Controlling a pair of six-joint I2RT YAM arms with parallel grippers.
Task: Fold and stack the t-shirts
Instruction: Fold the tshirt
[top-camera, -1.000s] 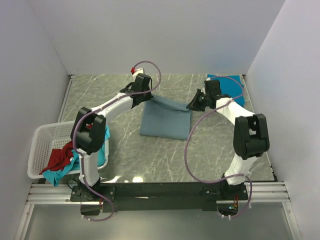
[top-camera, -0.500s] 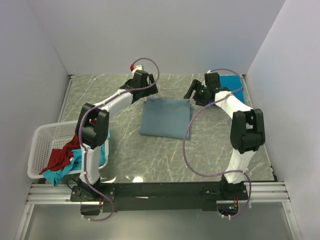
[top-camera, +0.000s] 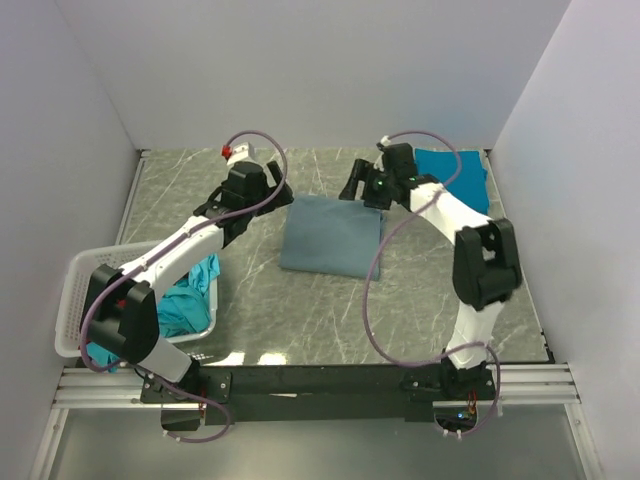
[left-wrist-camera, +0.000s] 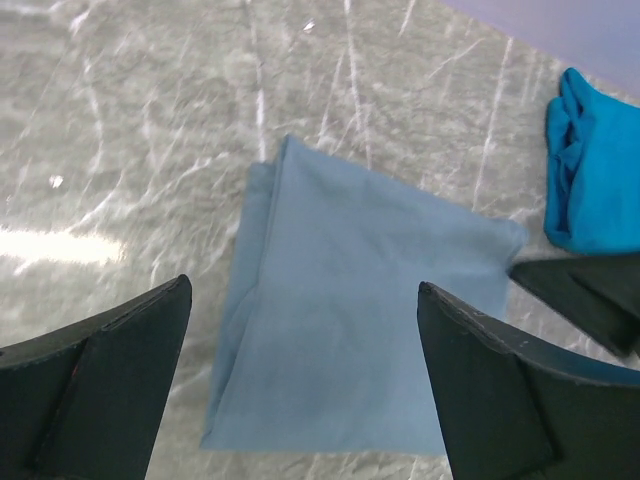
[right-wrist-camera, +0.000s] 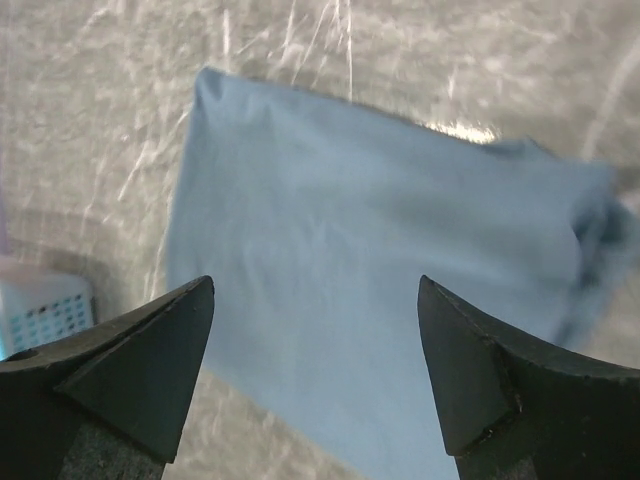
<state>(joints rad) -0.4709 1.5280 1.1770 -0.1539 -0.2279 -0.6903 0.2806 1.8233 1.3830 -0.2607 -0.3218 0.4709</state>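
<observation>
While right wrist shows grey-blue t-shirt (right-wrist-camera: 380, 300), left adds teal t-shirt (left-wrist-camera: 600, 170)

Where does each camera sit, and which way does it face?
Top external: fixed above and behind the bases, looking down at the grey marble table; both arms show, left claw and right claw open near the folded grey-blue cloth t-shirt.
Left wrist: on the left arm, facing down past its dark fingers at that shirt, bright teal-blue folded shirt beyond.
Right wrist: on the right arm, facing down past its fingers at the same shirt.
Shared: both wrist views frame the grey-blue shirt.
</observation>
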